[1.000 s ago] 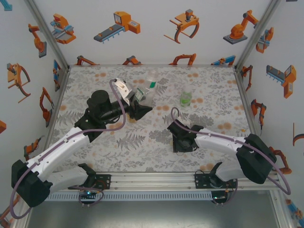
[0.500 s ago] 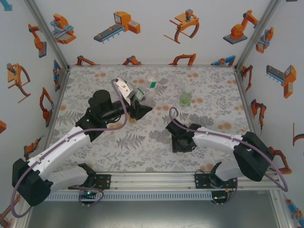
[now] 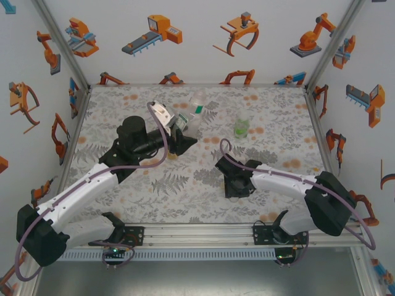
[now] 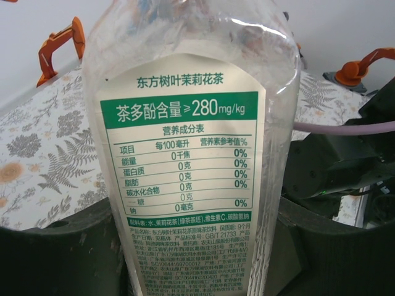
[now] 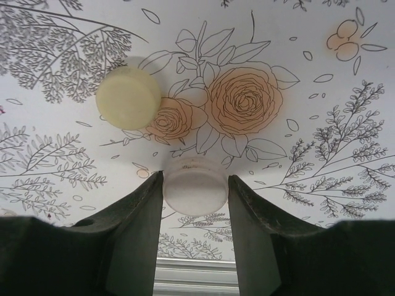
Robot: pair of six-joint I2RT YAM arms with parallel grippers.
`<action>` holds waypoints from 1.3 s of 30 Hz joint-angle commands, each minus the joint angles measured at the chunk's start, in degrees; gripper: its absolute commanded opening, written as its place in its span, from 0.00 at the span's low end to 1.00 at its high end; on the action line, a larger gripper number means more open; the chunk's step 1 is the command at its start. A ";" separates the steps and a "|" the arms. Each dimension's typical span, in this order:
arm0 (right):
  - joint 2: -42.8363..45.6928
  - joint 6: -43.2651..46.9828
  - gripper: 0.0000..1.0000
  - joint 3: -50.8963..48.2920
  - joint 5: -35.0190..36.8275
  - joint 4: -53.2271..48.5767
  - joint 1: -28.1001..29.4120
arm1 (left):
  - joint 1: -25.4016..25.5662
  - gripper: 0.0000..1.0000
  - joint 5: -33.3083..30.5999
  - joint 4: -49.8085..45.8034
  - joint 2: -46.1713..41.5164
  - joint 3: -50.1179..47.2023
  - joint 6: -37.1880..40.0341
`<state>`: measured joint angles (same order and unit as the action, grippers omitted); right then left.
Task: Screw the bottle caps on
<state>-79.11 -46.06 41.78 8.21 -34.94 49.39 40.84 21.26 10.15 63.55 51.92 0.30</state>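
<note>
My left gripper point(image 3: 180, 137) is shut on a clear bottle point(image 3: 189, 121) with a white and green label point(image 4: 185, 142), holding it tilted above the table's back middle. In the left wrist view the dark fingers point(image 4: 55, 253) press both sides of the bottle's lower body. My right gripper point(image 3: 237, 182) is down on the table near the front middle. Its fingers point(image 5: 139, 222) touch both sides of a white cap point(image 5: 196, 195) that rests on the tablecloth. A pale yellow cap point(image 5: 128, 97) lies just beyond it to the left. A short green-tinted bottle point(image 3: 241, 127) stands upright at the back right.
The table point(image 3: 278, 111) has a floral cloth and is walled at the back and sides by white panels with orange robot pictures. A metal rail point(image 3: 197, 237) runs along the near edge by the arm bases. Open cloth lies at the front left and far right.
The right gripper's fingers have drawn in against the white cap, and the right arm has shifted slightly left. The left gripper with its bottle has barely moved.
</note>
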 commanded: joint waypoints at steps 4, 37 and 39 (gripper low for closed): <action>4.18 3.95 0.37 4.82 -0.51 -1.97 -0.59 | 0.09 0.51 -2.34 -8.03 0.51 4.35 5.57; 31.74 45.26 0.27 9.98 -41.77 18.02 -21.22 | 5.15 0.37 7.75 -38.80 -5.02 8.25 33.85; 32.98 48.70 0.27 10.82 -45.52 16.94 -21.26 | 5.71 0.36 7.24 -38.80 -5.60 7.50 36.15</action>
<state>-47.70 -4.40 52.21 -30.26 -20.03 28.40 45.80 26.92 -27.57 59.83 59.92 30.92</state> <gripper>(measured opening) 0.434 0.561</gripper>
